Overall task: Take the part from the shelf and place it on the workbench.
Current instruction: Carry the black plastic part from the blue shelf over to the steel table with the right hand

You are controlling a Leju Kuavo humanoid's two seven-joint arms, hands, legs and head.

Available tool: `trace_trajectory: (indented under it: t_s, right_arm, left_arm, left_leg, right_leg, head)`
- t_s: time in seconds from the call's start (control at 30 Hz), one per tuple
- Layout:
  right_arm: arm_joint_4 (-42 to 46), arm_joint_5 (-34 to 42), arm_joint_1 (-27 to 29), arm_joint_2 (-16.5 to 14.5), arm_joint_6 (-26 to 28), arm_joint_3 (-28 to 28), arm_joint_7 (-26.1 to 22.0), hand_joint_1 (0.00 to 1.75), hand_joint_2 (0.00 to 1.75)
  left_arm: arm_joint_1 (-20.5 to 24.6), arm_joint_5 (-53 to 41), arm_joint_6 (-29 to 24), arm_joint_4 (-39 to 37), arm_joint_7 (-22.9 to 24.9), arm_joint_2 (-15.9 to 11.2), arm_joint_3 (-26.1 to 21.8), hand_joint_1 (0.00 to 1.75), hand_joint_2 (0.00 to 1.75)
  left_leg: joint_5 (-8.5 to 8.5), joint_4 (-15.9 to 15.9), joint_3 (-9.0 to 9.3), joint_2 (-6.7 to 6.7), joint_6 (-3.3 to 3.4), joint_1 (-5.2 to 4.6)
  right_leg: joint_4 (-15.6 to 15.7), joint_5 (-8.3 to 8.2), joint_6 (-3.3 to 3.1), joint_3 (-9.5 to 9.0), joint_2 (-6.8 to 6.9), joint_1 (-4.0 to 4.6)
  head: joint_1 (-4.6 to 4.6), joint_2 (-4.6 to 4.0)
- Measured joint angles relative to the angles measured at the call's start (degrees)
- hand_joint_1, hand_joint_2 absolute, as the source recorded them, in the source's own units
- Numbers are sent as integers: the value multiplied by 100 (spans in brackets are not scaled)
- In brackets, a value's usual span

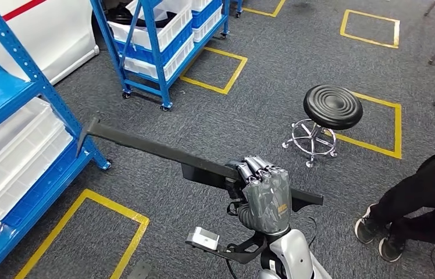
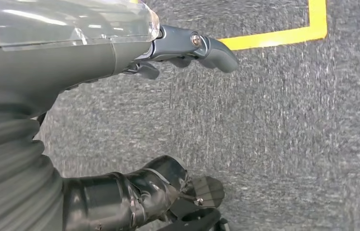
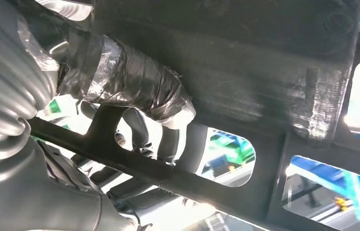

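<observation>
From the head view we see our right robot hand (image 1: 266, 195) grasping the long black part (image 1: 163, 152), held level above the grey carpet (image 1: 250, 104), its far end near the blue shelf (image 1: 46, 87). A black stool (image 1: 332, 107) and a person's legs (image 1: 419, 200) stand to the right. Our right wrist view adds the part's cut-out openings (image 3: 228, 156). Our left wrist view shows the left robot hand (image 2: 187, 48) hanging released over yellow floor tape (image 2: 284, 36).
</observation>
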State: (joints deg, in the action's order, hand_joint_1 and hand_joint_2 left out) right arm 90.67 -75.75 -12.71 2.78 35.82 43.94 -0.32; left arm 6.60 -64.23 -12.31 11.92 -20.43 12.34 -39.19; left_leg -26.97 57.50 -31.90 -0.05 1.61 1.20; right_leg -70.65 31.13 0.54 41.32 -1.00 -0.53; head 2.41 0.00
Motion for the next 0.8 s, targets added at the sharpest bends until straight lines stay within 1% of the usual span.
trace_trajectory:
  t_s: [0.03, 0.07, 0.1, 0.13, 0.17, 0.2, 0.23, 0.27, 0.3, 0.33, 0.37, 0.4, 0.43, 0.47, 0.5, 0.53, 0.57, 0.6, 0.63, 0.67, 0.7, 0.73, 0.77, 0.8]
  right_arm:
    - [1, 4, 7, 2, 0, 0, 0, 175, 175]
    - [1, 9, 15, 4, 0, 0, -1, 175, 175]
    - [1, 12, 20, 6, 0, -1, -2, 175, 175]
    - [1, 14, 23, 8, 0, -1, -2, 175, 175]
    - [2, 15, 21, 8, 0, -1, -3, 175, 175]
    - [2, 19, 18, 8, 0, -1, -4, 175, 175]
    - [3, 23, 13, 7, 2, -1, -4, 175, 175]
    - [4, 32, 10, 7, 4, -1, -5, 175, 175]
    - [5, 41, 10, 7, 7, -2, -5, 175, 175]
    - [6, 48, 12, 8, 9, -3, -6, 175, 175]
    - [8, 54, 18, 8, 11, -4, -8, 175, 175]
    - [11, 57, 21, 8, 15, -5, -9, 175, 175]
    - [14, 60, 22, 7, 20, -7, -11, 175, 175]
    - [15, 62, 25, 5, 25, -7, -14, 175, 175]
    - [15, 64, 25, 3, 29, -7, -17, 175, 175]
    - [14, 66, 29, 2, 30, -7, -20, 175, 175]
    - [12, 67, 33, 2, 31, -7, -22, 175, 175]
    - [11, 68, 36, 2, 31, -7, -25, 175, 175]
    - [10, 70, 38, 2, 31, -8, -30, 175, 175]
    - [11, 74, 38, 2, 31, -8, -37, 175, 175]
    - [11, 80, 36, 1, 31, -8, -46, 175, 175]
    - [12, 85, 36, 1, 30, -8, -55, 175, 175]
    - [12, 92, 35, 0, 29, -8, -62, 175, 175]
    - [12, 102, 38, -1, 26, -8, -71, 175, 175]
  left_arm:
    - [-8, 0, 1, 0, 1, -3, 0, 0, 175]
    - [-13, 0, 1, 0, 1, -7, 0, 0, 175]
    - [-13, 0, 2, 0, 2, -9, 0, 0, 175]
    - [-10, -1, 3, -1, 2, -9, 0, 0, 175]
    - [-7, -1, 4, 0, 2, -8, 0, 0, 175]
    - [-4, -1, 5, 0, 1, -7, 0, 0, 175]
    - [-3, -1, 5, 1, 1, -7, 0, 0, 175]
    - [-1, -1, 7, 1, 0, -7, 0, 0, 175]
    - [2, -1, 8, 0, -1, -7, 0, 0, 175]
    - [7, -1, 9, 0, -1, -5, 0, 0, 175]
    - [14, -3, 9, 1, -1, -5, 0, 0, 175]
    - [21, -4, 9, 1, -2, -4, 0, 0, 175]
    - [25, -6, 9, 2, -3, -4, 0, 0, 175]
    - [23, -7, 9, 1, -4, -6, 0, 0, 175]
    - [15, -8, 9, 1, -4, -7, 0, 0, 175]
    - [3, -8, 9, 0, -3, -8, 0, 0, 175]
    - [-9, -9, 9, -1, -2, -9, 0, 0, 175]
    - [-15, -9, 9, -1, -1, -10, 0, 0, 175]
    - [-14, -9, 9, -1, -1, -10, 0, 0, 175]
    - [-8, -10, 10, 0, -1, -10, 0, 0, 175]
    - [-1, -10, 10, 0, -1, -14, 0, 0, 175]
    - [6, -10, 11, 0, -1, -17, 0, 0, 175]
    - [12, -10, 14, 0, -1, -21, 0, 0, 175]
    - [18, -10, 16, 0, -1, -26, 0, 0, 175]
  left_leg:
    - [-8, 3, 0, 79, 4, -8]
    - [-19, 7, 3, 158, 2, -11]
    - [-33, 10, 12, 232, -4, -13]
    - [-51, 12, 30, 300, -17, -12]
    - [-74, 14, 54, 362, -37, -14]
    - [-98, 18, 74, 416, -63, -27]
    - [-117, 19, 90, 462, -92, -38]
    - [-132, 19, 101, 508, -121, -51]
    - [-140, 13, 112, 556, -150, -62]
    - [-149, 3, 131, 608, -179, -60]
    - [-181, 19, 143, 594, -209, -51]
    - [-251, 97, 121, 511, -233, -41]
    - [-377, 284, 45, 385, -249, -30]
    - [-552, 601, -103, 227, -258, -21]
    - [-730, 991, -298, 121, -262, -20]
    - [-860, 1360, -493, 68, -267, -19]
    - [-889, 1591, -633, 46, -270, -19]
    - [-802, 1611, -678, 38, -269, -18]
    - [-612, 1408, -617, 19, -262, -15]
    - [-371, 1040, -474, -42, -251, -10]
    - [-206, 674, -322, -157, -238, -4]
    - [-100, 373, -192, -262, -227, 1]
    - [-69, 197, -117, -341, -217, -3]
    - [-93, 148, -92, -368, -205, -12]
  right_leg:
    - [-320, 117, 16, 161, 44, -15]
    - [-486, 136, 27, 247, 65, -28]
    - [-418, 39, 32, 209, 86, -35]
    - [-114, -147, 26, 44, 133, -37]
    - [309, -323, 11, -180, 246, -26]
    - [692, -450, -12, -386, 366, 6]
    - [955, -514, -42, -521, 453, 37]
    - [1066, -510, -69, -567, 495, 69]
    - [1075, -504, -95, -562, 453, 94]
    - [1088, -511, -127, -555, 385, 91]
    - [1113, -521, -158, -565, 326, 81]
    - [1138, -532, -196, -581, 267, 67]
    - [1162, -544, -236, -599, 214, 50]
    - [1174, -549, -266, -612, 157, 41]
    - [1173, -548, -289, -614, 94, 44]
    - [1169, -545, -302, -614, 22, 49]
    - [1163, -543, -306, -615, -61, 54]
    - [1152, -541, -306, -616, -143, 56]
    - [1137, -536, -300, -617, -228, 55]
    - [1115, -527, -288, -616, -309, 51]
    - [1089, -516, -269, -607, -378, 52]
    - [1061, -508, -243, -588, -446, 48]
    - [1042, -505, -212, -564, -501, 40]
    - [1040, -514, -176, -543, -552, 30]
  head:
    - [0, 0]
    - [1, 0]
    - [1, 0]
    - [1, 0]
    - [2, 0]
    - [2, 0]
    - [0, 0]
    - [-2, 0]
    - [-3, 0]
    - [-5, 0]
    - [-5, 0]
    - [-6, 0]
    - [-8, 0]
    - [-11, 0]
    - [-12, 0]
    - [-13, 0]
    - [-13, 0]
    - [-13, 0]
    - [-13, 0]
    - [-14, 0]
    - [-12, 0]
    - [-11, 0]
    - [-9, 0]
    - [-9, 0]
